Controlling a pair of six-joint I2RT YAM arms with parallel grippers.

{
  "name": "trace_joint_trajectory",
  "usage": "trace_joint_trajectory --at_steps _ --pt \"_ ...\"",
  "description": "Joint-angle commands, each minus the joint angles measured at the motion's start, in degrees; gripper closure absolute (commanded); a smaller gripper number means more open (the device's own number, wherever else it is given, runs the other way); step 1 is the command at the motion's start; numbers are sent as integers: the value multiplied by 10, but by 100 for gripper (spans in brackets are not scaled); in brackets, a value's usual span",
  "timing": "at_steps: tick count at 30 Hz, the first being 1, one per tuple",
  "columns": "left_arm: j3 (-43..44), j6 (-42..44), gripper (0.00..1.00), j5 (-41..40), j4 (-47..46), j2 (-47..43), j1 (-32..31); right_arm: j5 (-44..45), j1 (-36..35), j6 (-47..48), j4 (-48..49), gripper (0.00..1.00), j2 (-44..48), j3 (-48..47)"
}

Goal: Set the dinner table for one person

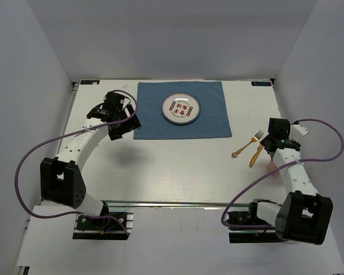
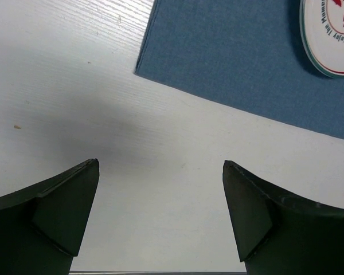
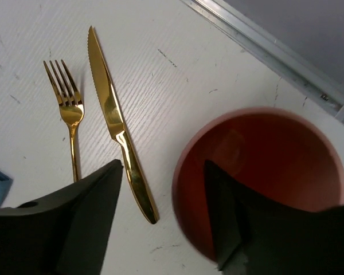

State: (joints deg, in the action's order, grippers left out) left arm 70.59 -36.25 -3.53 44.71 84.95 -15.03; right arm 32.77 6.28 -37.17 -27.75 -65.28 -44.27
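Right gripper [image 3: 163, 166] first: its fingers [image 3: 86, 217] are spread wide and pinching nothing. They straddle the near wall of the pink cup [image 3: 275, 154] — one finger over the inside, the other outside by the knife [image 3: 112, 114] handle. To me that looks like a line-up for a rim pinch, which makes sense since a cup lifts easiest by its wall. Can't tell if either finger actually touches it. The end of the knife handle also sits in the gap, so closing could nudge it. The fork [image 3: 69, 109] lies just beside the knife, roughly parallel, tines and blade tip pointing the same way.

Left gripper [image 2: 160, 164] is spread and empty too, hovering over bare worktop [image 1: 178, 166] just off a left corner of the blue placemat [image 1: 209, 123]. The plate [image 1: 180, 109] sits about mid-mat.

Room-wise, the worktop is the big white surface under everything. The cup is close to the metal rail [image 3: 264, 46] on the right edge, so I'd guess the safe route is inward — there's a strip of bare surface between the cutlery and the mat's right side.
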Motion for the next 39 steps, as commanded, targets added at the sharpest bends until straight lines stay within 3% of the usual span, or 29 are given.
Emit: trace_joint_trajectory --at_steps 1,4,5,6,8,9,11,14,19,23,25,29,32,36,39 --pt "11 5 2 12 -6 3 -2 -10 7 -10 39 39 8 15" --pt "10 5 2 12 -11 -1 -2 2 7 -12 36 57 8 17" --pt "10 5 2 13 -12 0 -2 4 7 -13 33 58 8 17" --pt "11 5 2 18 -14 0 -2 4 7 -16 30 68 6 15" --pt "11 5 2 20 -15 1 -2 10 7 -17 20 69 10 14" --pt "11 4 2 24 -17 1 -2 10 6 -18 17 83 17 12" --pt "11 5 2 30 -19 5 -2 28 7 -21 -4 100 35 0" --pt "11 3 2 33 -19 6 -2 27 3 -7 -12 100 53 -20" --pt "20 2 2 34 -16 -5 -2 -91 -3 52 34 100 81 -60" --pt "52 9 2 13 10 -14 3 -201 -25 98 60 100 13 -141" --pt "74 17 2 -1 33 -21 9 -277 -51 135 74 100 -59 -184" --pt "88 37 2 -30 55 -38 9 -318 -110 189 40 100 -207 -337" --pt "68 71 2 -31 46 -58 9 -353 -146 228 -1 100 -368 -485" --pt "25 92 2 -38 21 -73 9 -420 -181 294 -17 100 -502 -699" --pt "-4 97 2 -24 0 -78 9 -405 -193 341 -10 100 -592 -825"
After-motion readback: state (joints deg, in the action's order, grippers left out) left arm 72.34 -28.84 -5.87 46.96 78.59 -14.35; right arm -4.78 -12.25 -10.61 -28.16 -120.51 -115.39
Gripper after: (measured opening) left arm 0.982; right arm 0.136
